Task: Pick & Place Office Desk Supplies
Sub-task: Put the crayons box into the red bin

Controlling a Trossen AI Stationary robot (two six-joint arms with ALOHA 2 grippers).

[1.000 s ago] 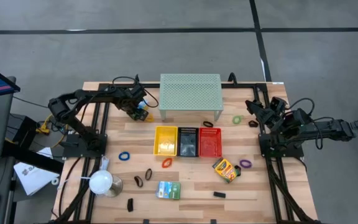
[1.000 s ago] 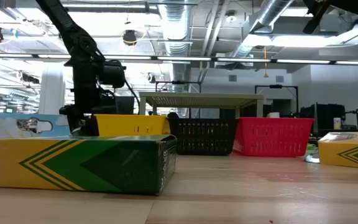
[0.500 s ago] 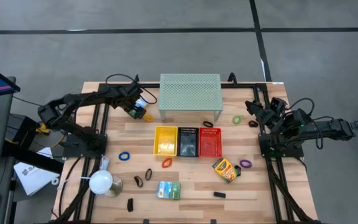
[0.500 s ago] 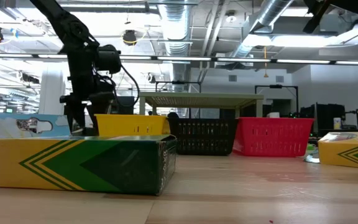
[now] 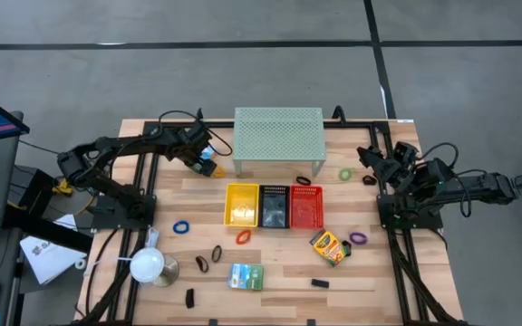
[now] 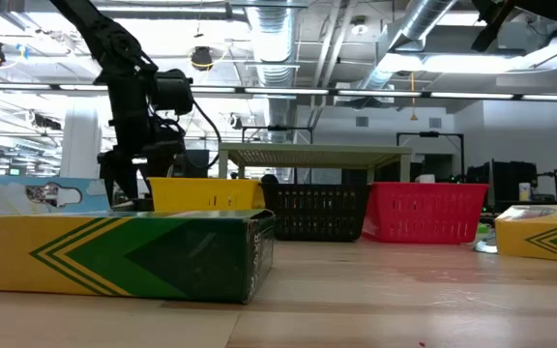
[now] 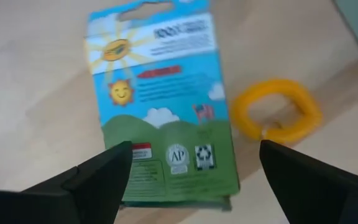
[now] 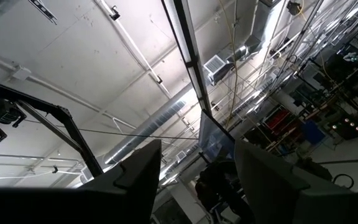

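Note:
A flat box (image 7: 163, 106) printed with blue sky, a sun and green grass lies on the wood just left of the mesh shelf (image 5: 277, 136), a yellow ring (image 7: 277, 117) beside it. My left gripper (image 7: 194, 149) hangs open above this box and points down, one finger to each side, clear of it; in the high view it is my left gripper (image 5: 204, 163) beside the shelf's left legs. My right gripper (image 8: 197, 168) waits at the right edge, open, pointing up at the ceiling, nothing between its fingers.
Yellow (image 5: 241, 205), black (image 5: 273, 206) and red (image 5: 306, 206) bins stand mid-table. Loose on the wood: a crayon box (image 5: 330, 246), a green-white box (image 5: 246, 276), blue (image 5: 181, 226), orange (image 5: 243, 237), purple (image 5: 358, 238) and green (image 5: 344, 173) rings, black clips (image 5: 320, 283). A white lamp (image 5: 148, 264) stands near left.
My left gripper has opened and risen from the box by the shelf; the box stays flat on the table. My right arm has kept still.

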